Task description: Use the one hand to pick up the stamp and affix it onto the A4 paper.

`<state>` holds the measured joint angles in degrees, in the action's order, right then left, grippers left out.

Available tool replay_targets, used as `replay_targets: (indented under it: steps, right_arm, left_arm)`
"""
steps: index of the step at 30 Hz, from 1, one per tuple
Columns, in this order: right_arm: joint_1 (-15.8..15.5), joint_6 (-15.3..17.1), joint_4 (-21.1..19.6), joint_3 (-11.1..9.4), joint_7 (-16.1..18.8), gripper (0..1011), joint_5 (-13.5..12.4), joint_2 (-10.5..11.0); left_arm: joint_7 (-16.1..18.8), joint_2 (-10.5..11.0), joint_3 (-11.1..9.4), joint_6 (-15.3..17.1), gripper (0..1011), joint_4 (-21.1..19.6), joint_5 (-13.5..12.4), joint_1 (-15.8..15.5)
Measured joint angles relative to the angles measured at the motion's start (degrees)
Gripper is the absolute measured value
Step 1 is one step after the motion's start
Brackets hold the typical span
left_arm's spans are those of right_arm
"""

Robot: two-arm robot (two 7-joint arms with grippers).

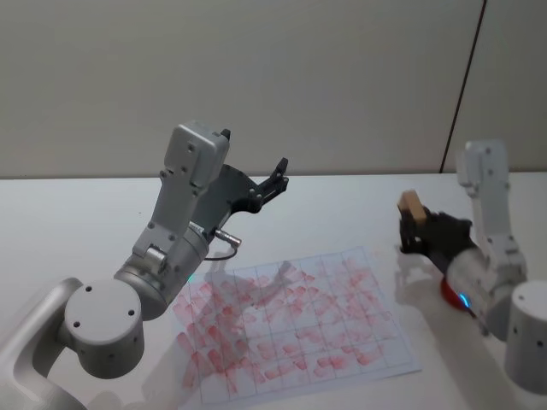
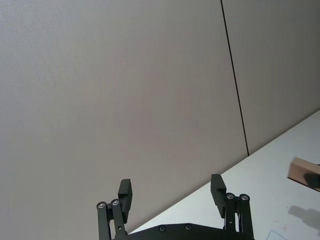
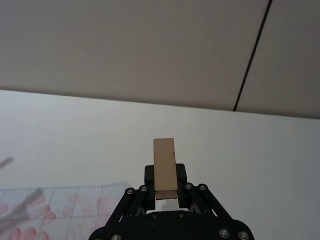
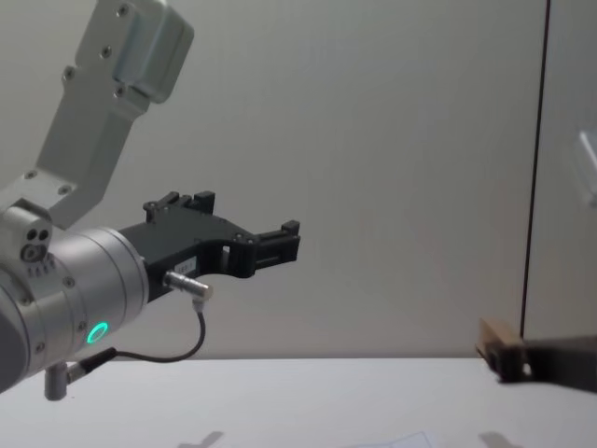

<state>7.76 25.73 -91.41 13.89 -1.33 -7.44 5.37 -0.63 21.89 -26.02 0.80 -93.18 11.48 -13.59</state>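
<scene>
White table; rectangular wooden stamp.

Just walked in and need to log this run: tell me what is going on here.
The right gripper is shut on the stamp, a small wooden block, and holds it off the table, to the right of the A4 paper. The paper lies flat on the white table and its grid is already covered in red stamp marks. The left gripper hangs open and empty in the air above the table behind the paper, touching nothing.
</scene>
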Motion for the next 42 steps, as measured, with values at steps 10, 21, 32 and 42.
replay_targets:
  steps: [10, 21, 32, 42]
  right_arm:
    - [-4.76, 2.07, -2.37, -1.63, -1.58, 219, -1.15, 2.9]
    - [-7.43, 3.33, -2.79, -2.67, -2.47, 220, -1.69, 4.33]
    - [-8.61, 4.03, -2.81, -3.2, -2.76, 276, -1.74, 4.78]
    - [-9.24, 2.8, -3.35, -3.32, -2.31, 609, -1.03, 4.9]
  left_arm:
    - [0.0, 0.0, 0.0, 0.0, 1001, 0.0, 0.0, 0.0]
    - [0.0, 0.0, 0.0, 0.0, 1001, 0.0, 0.0, 0.0]
    - [0.0, 0.0, 0.0, 0.0, 1001, 0.0, 0.0, 0.0]
    - [0.0, 0.0, 0.0, 0.0, 1001, 0.0, 0.0, 0.0]
